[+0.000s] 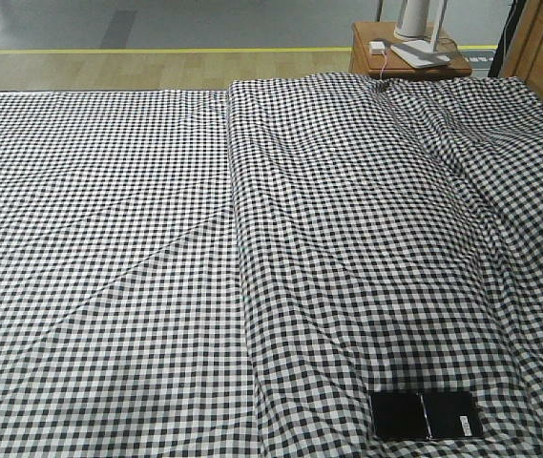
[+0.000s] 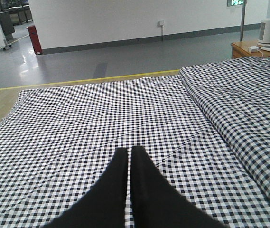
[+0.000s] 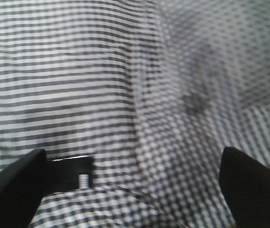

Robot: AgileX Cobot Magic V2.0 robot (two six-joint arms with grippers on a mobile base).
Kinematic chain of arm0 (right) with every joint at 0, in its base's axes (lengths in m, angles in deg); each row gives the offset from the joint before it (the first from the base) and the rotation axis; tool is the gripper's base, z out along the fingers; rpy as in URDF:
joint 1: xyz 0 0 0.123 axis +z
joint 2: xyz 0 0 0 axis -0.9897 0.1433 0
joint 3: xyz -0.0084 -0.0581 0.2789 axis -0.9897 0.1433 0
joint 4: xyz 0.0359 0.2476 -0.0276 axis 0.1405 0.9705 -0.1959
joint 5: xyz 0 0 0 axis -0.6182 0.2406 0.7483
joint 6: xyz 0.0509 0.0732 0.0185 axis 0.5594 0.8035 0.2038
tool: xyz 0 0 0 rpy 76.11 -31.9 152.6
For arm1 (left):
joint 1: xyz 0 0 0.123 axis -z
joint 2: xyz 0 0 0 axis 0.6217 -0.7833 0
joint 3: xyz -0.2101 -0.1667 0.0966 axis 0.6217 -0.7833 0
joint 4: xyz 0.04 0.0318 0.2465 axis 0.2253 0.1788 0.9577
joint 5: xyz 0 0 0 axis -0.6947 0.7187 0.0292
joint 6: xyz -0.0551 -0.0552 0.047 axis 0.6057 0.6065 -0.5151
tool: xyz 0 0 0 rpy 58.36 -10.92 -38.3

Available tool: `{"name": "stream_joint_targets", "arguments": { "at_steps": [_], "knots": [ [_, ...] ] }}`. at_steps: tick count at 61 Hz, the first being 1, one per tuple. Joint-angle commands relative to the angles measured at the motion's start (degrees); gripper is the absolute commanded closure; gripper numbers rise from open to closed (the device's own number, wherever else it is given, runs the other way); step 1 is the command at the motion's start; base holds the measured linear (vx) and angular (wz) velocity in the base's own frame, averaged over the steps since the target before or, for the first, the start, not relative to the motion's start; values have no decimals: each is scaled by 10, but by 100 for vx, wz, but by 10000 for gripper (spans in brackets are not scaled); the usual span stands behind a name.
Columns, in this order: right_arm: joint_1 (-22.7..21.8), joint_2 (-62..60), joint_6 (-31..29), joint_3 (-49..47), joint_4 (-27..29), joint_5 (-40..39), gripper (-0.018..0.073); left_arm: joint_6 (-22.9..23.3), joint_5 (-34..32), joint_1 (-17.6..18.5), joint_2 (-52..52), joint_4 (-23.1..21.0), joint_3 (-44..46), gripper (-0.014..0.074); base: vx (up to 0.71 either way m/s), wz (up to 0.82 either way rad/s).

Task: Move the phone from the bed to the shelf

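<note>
On creased gingham bed [image 1: 109,239] lies glossy rectangular phone [image 1: 427,415].

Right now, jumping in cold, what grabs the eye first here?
The checked bed fills every view. The phone, a glossy black slab, lies flat on it at the front view's lower right. The right gripper hangs open by the phone; the left gripper is shut above the bed.

One bed [image 1: 156,239] lay in view, with one phone [image 1: 427,415] on it. Beyond stood one small wooden desk [image 1: 362,59] — it bore one white cylinder [image 1: 412,17] and one small white box [image 1: 377,47].
</note>
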Motion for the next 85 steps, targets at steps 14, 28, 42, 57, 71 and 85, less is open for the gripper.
{"name": "stream_joint_targets", "arguments": {
  "at_steps": [14, 28, 42, 57, 71, 85],
  "knots": [
    [-116, 133, -35, -21, 37, -70, -133, 3, -41, 1, 6, -5, 13, 595, 0, 0],
    [-140, 305, -150, -81, 139, -61, -127, 3, -41, 1, 6, -5, 13, 595, 0, 0],
    [-164, 450, -324, -169, 338, 9, -123, 3, -41, 1, 6, -5, 13, 595, 0, 0],
    [-169, 547, -446, -191, 435, 10, -115, 3, -41, 1, 6, -5, 13, 595, 0, 0],
    [-169, 638, -561, -191, 508, 28, -106, 3, -41, 1, 6, -5, 13, 595, 0, 0],
    [-169, 715, -601, -191, 530, 45, -96, 3, -41, 1, 6, -5, 13, 595, 0, 0]
  ]
}}
